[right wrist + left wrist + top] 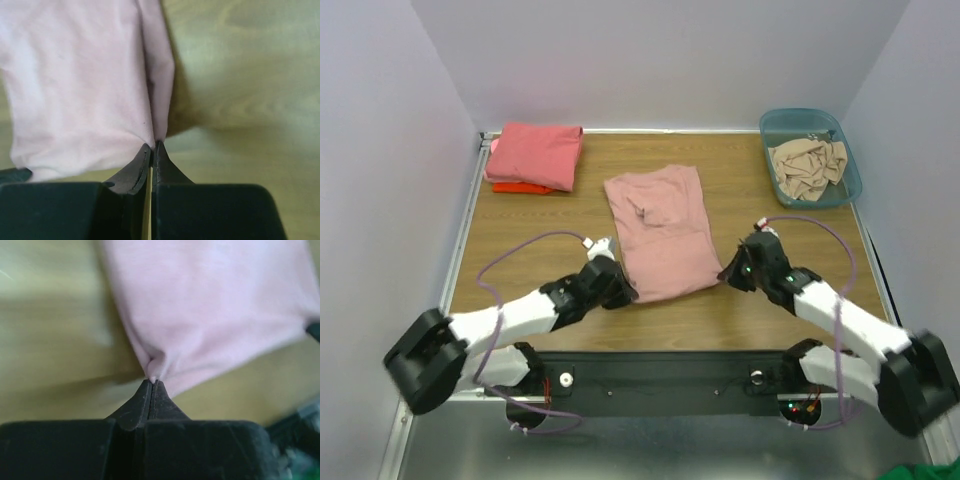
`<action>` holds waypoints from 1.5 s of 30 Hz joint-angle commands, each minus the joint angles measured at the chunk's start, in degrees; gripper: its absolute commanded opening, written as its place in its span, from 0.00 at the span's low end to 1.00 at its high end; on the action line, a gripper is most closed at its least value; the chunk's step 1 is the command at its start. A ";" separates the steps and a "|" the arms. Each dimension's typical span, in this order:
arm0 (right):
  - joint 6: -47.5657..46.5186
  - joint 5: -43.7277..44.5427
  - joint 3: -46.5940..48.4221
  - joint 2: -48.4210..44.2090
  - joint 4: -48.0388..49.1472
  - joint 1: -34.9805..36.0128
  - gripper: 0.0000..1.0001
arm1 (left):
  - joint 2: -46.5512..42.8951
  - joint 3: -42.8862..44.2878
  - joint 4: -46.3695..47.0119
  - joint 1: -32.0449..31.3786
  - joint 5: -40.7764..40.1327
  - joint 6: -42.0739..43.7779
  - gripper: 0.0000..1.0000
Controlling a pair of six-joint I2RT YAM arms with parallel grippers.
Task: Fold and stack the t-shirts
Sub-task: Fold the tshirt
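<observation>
Both sets of jaws are pressed tight! The left gripper [626,291] pinches the near left corner of the dusty pink shirt [660,232], and the right gripper [728,272] pinches its near right corner. The shirt lies mid-table [750,320], a long folded strip.

Right wrist view: my right gripper [153,146], jaws pressed together, pinches the folded edge of the dusty pink t-shirt [75,85] lying on the wooden table [250,75].

Orange-red t-shirt [516,187] mostly beneath coral-pink t-shirt [535,153]
</observation>
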 commanded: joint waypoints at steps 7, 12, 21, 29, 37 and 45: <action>-1.71 -15.12 -0.29 -31.89 -18.29 -0.13 0.00 | -24.26 0.35 -11.93 -12.36 -0.07 -6.24 0.00; -3.99 -8.91 7.17 -27.07 -18.21 -0.04 0.00 | -21.55 8.43 -17.38 -12.36 -7.27 -3.87 0.00; -4.34 11.41 23.87 -12.66 -15.92 -0.13 0.00 | -11.62 22.23 -26.79 -8.24 -23.10 -2.55 0.00; -7.59 15.02 32.40 2.44 -12.24 -0.22 0.00 | -6.70 24.53 -20.03 3.98 -15.46 4.74 0.00; -11.02 16.34 43.48 19.49 -10.38 -1.44 0.00 | 1.21 28.48 -16.25 10.57 -13.79 7.65 0.00; -12.52 13.80 50.51 31.38 -6.79 -4.61 0.01 | 13.06 34.19 -14.58 16.64 -11.33 8.97 0.00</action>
